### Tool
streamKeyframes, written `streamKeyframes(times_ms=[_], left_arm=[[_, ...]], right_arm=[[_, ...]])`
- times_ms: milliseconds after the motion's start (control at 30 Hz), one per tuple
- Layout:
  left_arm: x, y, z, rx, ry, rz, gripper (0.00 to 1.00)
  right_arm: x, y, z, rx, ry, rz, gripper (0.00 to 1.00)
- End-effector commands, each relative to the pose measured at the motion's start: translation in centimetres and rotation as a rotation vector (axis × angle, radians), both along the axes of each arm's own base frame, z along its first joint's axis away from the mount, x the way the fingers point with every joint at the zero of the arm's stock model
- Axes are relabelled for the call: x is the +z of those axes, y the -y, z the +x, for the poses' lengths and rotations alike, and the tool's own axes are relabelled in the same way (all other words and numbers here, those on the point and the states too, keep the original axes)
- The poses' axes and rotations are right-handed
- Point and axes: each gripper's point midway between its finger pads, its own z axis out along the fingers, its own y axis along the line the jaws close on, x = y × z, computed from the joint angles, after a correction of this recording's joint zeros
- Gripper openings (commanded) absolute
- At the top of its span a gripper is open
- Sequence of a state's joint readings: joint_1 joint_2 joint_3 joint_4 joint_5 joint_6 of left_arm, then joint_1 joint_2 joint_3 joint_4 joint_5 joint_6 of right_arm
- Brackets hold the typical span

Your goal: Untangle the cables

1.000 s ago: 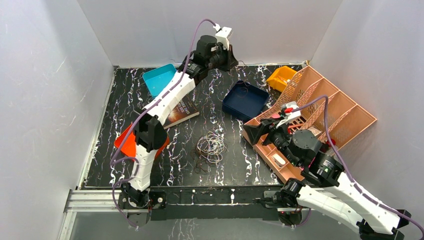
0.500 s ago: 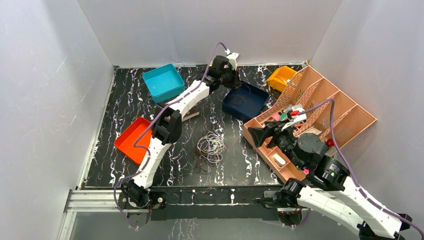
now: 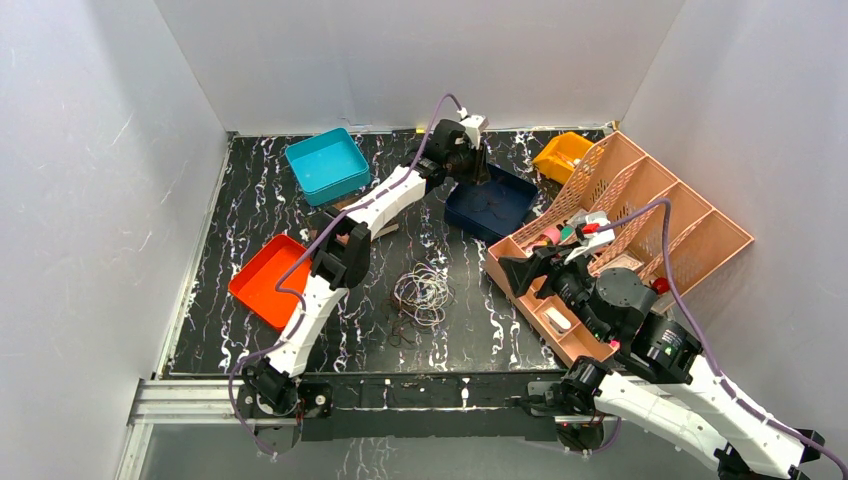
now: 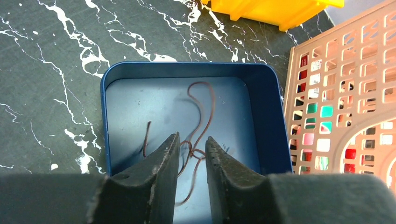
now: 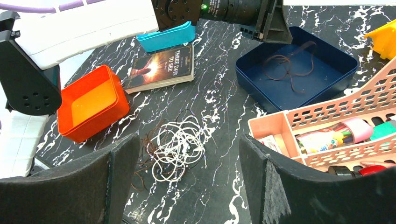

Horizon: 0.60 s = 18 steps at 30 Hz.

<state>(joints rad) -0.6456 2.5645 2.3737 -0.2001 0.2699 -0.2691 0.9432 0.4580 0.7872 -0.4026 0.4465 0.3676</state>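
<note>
Left gripper hangs over the navy tray, at 1 o'clock from the tangle mid-surface. Its jaws are narrowly parted, with the brown cable slack between them, unclamped. Widen fully, then lift straight up to avoid snagging. Right gripper: jaws wide, empty.

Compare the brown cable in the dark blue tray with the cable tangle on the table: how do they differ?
The brown cable seems to be one strand; the tangle is many loops, mostly whitish with some dark ones. The brown cable lies loosely spread in the dark blue tray; the tangle is bunched directly on the table. Both are thin, flexible wire.
</note>
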Motion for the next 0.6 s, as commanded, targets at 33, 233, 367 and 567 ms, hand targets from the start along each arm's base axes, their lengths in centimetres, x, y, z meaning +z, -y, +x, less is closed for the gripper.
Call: streamKeyframes(times_ms=[33, 233, 367, 567], left_arm=[[6.3, 0.2, 0.0, -0.001, 0.099, -0.058, 0.36], [10.0, -0.8, -0.4, 0.024, 0.147, -0.072, 0.51], [11.8, -2.2, -1.5, 0.051, 0.162, -0.069, 0.52], [14.8, -6.5, -4.2, 0.143, 0.198, -0.036, 0.56]], right_arm=[[1.9, -0.2, 0.1, -0.006, 0.026, 0.053, 0.86], [1.7, -0.5, 0.4, -0.009, 0.022, 0.06, 0.86], [2.0, -0.1, 0.6, -0.036, 0.026, 0.066, 0.87], [3.4, 0.8, 1.5, -0.131, -0.007, 0.109, 0.91]])
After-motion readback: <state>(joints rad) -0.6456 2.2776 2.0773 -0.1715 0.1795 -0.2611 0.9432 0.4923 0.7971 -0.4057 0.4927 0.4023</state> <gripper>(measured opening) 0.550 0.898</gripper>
